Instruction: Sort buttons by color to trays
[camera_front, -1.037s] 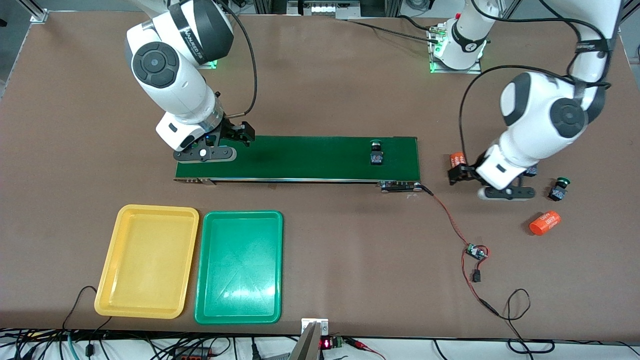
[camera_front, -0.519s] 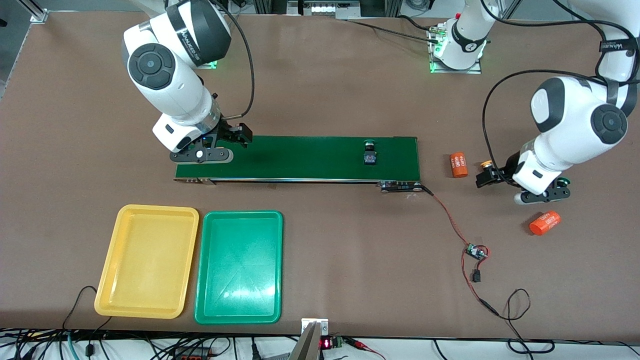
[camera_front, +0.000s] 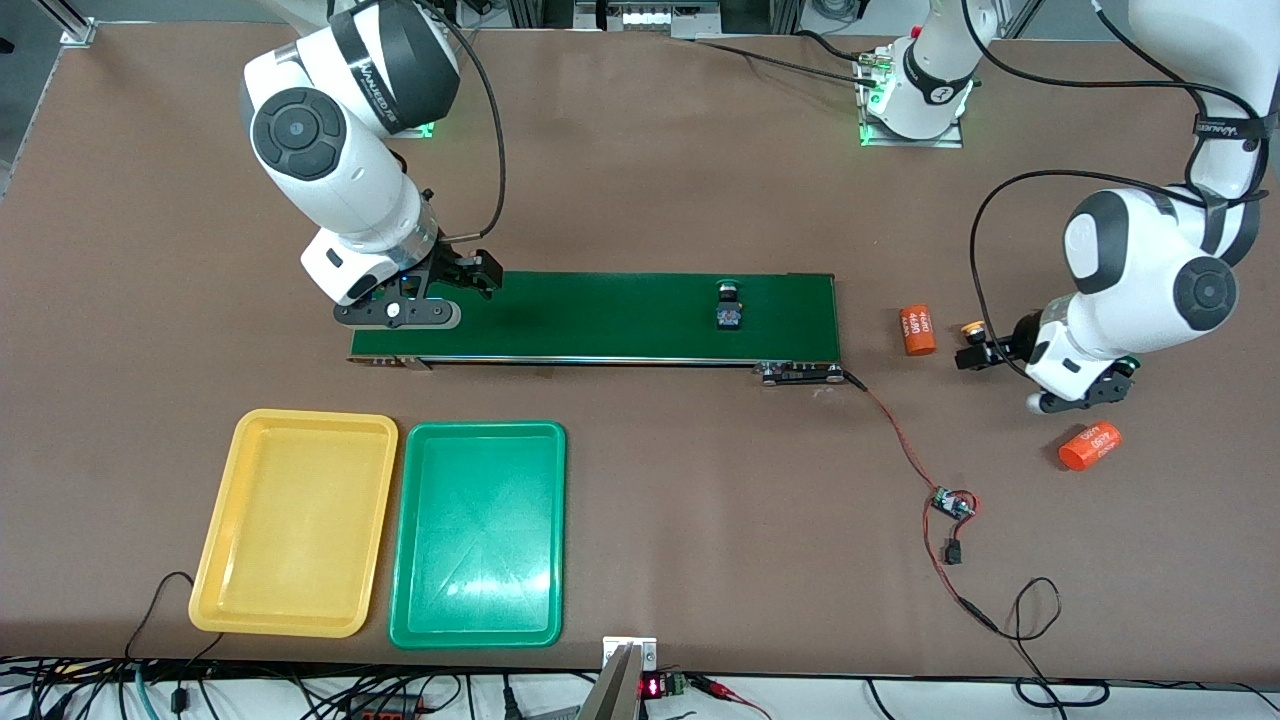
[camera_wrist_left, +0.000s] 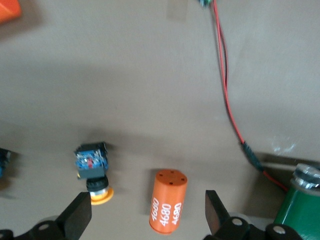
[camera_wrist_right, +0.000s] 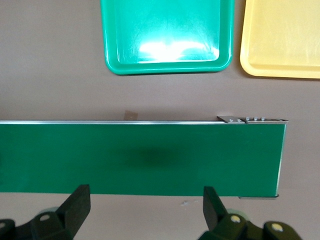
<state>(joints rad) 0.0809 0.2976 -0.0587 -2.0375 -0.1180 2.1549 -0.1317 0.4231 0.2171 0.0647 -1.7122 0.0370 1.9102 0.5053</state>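
- Since a second ago the left gripper (camera_front: 985, 352) has swung from beside the orange cylinder toward the left arm's end of the worktop (camera_front: 660, 180), uncovering that cylinder and a yellow button; the green button on the conveyor belt has ridden a little way toward the right arm's end, and the right gripper (camera_front: 462, 278) has barely shifted.
- The left gripper hangs low over the worktop with its fingers (camera_wrist_left: 79, 216) spread wide and nothing between them.
- Just beside it lies the yellow button (camera_front: 971, 327), on its side, cap toward the gripper in the left wrist view (camera_wrist_left: 94, 172).
- Next to that button lies an orange cylinder (camera_front: 917, 330) with white print, between the button and the belt's end; a second orange cylinder (camera_front: 1090, 446) lies nearer the front camera.
- The right gripper hovers over the conveyor belt (camera_front: 600, 315) at the right arm's end, fingers (camera_wrist_right: 77, 205) fully apart and empty.
- The green button (camera_front: 729, 307) stands on the belt toward the left arm's end.
- The yellow tray (camera_front: 215, 590) and the green tray (camera_front: 410, 620) lie side by side, nearer the front camera than the belt, both empty.
- A red wire (camera_front: 900, 440) runs from the belt's end to a small circuit board (camera_front: 951, 503).
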